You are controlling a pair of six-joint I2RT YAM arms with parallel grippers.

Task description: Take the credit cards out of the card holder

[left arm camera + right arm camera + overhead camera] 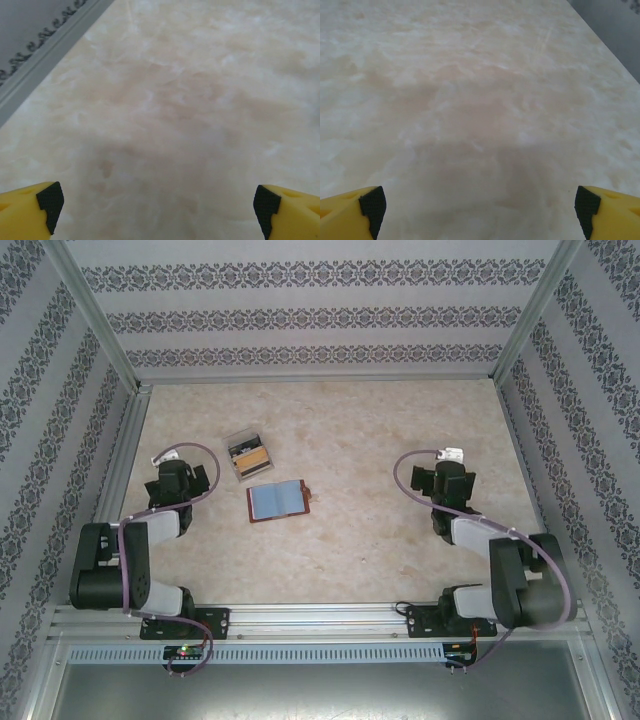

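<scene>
My two arm bases are bolted at the near edge of the table, a pale surface with a marbled pattern. Both arms fold back on themselves and reach forward over it.

My left gripper has its jaws spread wide, with bare tabletop between them and nothing in the grip. In the left wrist view its yellow fingers sit at the two bottom corners, each tipped with a black pad. My right gripper is the same: jaws wide apart, holding nothing, with plain tabletop ahead of it.

The card holder lies flat on the table between my two arms, closer to the left one and off to the right of my left gripper. It is spread open with its blue-grey inner panels facing up and a brown border around them. Neither gripper touches it. I cannot make out any cards in it from above.

Just beyond the card holder and slightly to its left sits a small clear plastic box with black and gold contents. It is near the card holder but apart from it.

A metal rail runs along the table's left edge. Past the far edge stands a back wall with bands of dark floral pattern.
</scene>
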